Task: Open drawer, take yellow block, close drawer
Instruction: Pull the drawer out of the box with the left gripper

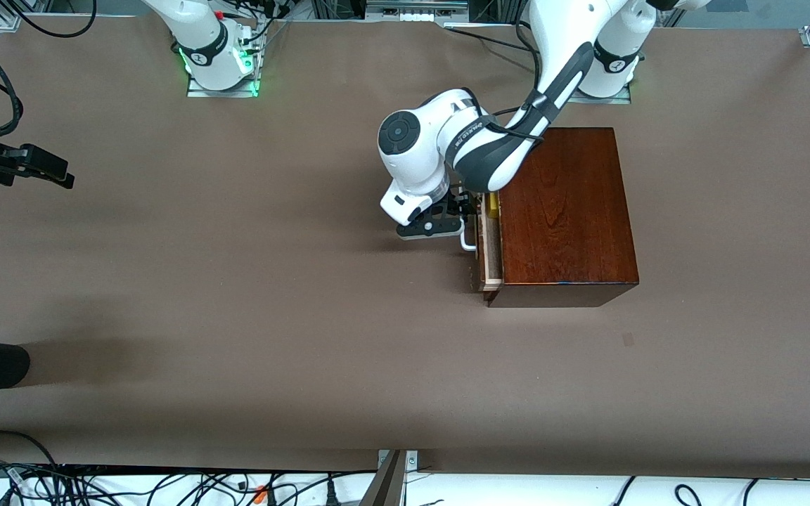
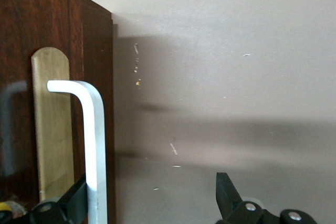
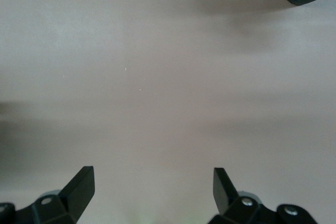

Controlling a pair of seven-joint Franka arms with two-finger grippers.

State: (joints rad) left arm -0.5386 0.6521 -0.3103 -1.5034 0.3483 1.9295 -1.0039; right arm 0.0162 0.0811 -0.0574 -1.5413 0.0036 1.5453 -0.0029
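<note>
The brown table [image 1: 236, 316] ran wide under both of us, and on it, toward my left arm's end, sat the glossy dark wooden box [image 1: 563, 211], much the biggest thing there. Its drawer [image 1: 487, 260] faced the right arm's end of the table and stood pulled out only a little, a narrow strip of pale tray showing beside the box. My left arm reached down from its base and across the box's corner, so that my left gripper [image 1: 447, 218] hung low just in front of the drawer front, at the white U-shaped handle [image 1: 469, 242]. In the left wrist view that handle [image 2: 94, 150] ran as a long bar straight away from the gripper [image 2: 152, 203], lying against one finger [image 2: 76, 200] while the other finger stood well apart from it; my claw was spread, the bar between the jaws at one side, nothing pinched. My right gripper [image 1: 43, 169] waited over bare table at the right arm's end, also spread wide, its wrist view showing only tabletop between the fingers. Smallest of all, the yellow block [image 1: 493, 204] showed as a sliver in the opened strip of the tray, at its end farther from the front camera, just beside my left wrist. I judged the drawer too little open to reach in: the handle lay right at my left claw, its long axis along the drawer front, so the pull had to go toward the right arm's end.
</note>
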